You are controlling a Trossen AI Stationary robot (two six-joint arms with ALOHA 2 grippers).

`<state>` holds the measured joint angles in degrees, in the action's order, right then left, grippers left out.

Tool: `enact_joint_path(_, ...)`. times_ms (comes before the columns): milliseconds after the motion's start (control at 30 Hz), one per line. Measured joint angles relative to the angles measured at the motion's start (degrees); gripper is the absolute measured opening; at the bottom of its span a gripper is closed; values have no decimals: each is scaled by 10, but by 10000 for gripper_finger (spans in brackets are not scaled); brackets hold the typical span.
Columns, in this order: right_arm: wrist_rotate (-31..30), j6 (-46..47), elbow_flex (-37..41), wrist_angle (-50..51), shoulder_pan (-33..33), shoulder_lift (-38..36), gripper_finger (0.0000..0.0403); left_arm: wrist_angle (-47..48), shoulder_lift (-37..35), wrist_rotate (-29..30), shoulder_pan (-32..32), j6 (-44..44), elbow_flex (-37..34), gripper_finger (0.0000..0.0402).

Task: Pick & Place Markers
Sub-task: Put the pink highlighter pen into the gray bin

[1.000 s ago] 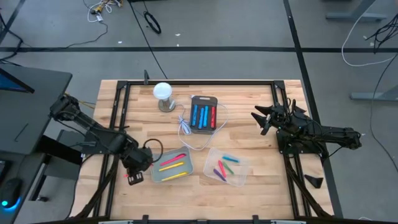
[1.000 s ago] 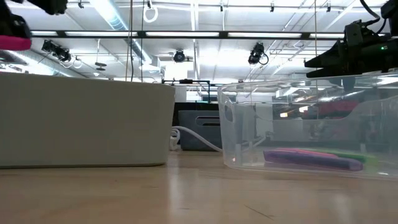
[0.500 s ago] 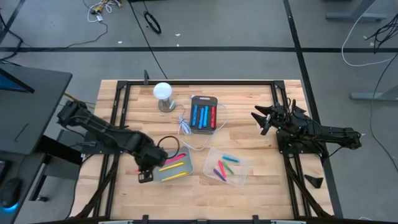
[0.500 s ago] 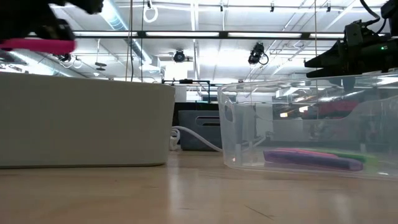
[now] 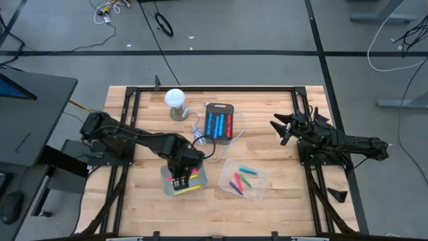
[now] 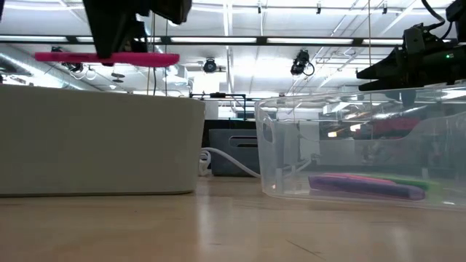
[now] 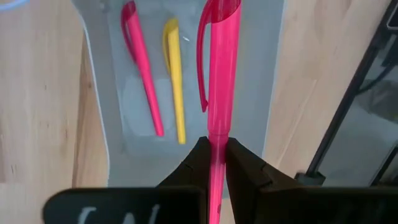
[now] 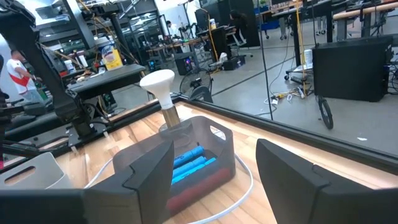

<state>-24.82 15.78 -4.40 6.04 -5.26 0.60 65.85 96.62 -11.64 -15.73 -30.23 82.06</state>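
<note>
Left gripper (image 7: 217, 163) clamps pink marker (image 7: 221, 68) above grey tray (image 7: 112, 149).

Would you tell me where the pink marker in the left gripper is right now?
The pink marker is clamped in the left gripper, above the grey tray near the table's front, left of centre.

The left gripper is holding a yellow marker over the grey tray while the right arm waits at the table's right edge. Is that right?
Not quite. The marker in the left gripper is pink, not yellow, as the left wrist view shows. The rest holds: it is over the grey tray, and the right gripper waits open at the table's right edge.
</note>
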Motion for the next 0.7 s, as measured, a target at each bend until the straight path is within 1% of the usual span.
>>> enact_joint_path(133, 0, 0, 0, 0, 0, 0, 231, -4, 18, 0, 8, 5, 4, 31)
enact_joint_path(300, 0, 0, 0, 0, 0, 0, 231, -13, 54, 8, 1, 5, 0, 31)
enact_joint_path(600, 0, 0, 0, 0, 0, 0, 231, -89, 102, 10, -9, -4, -2, 31)
enact_joint_path(700, 0, 0, 0, 0, 0, 0, 231, -122, 105, 2, -12, -13, -30, 31)
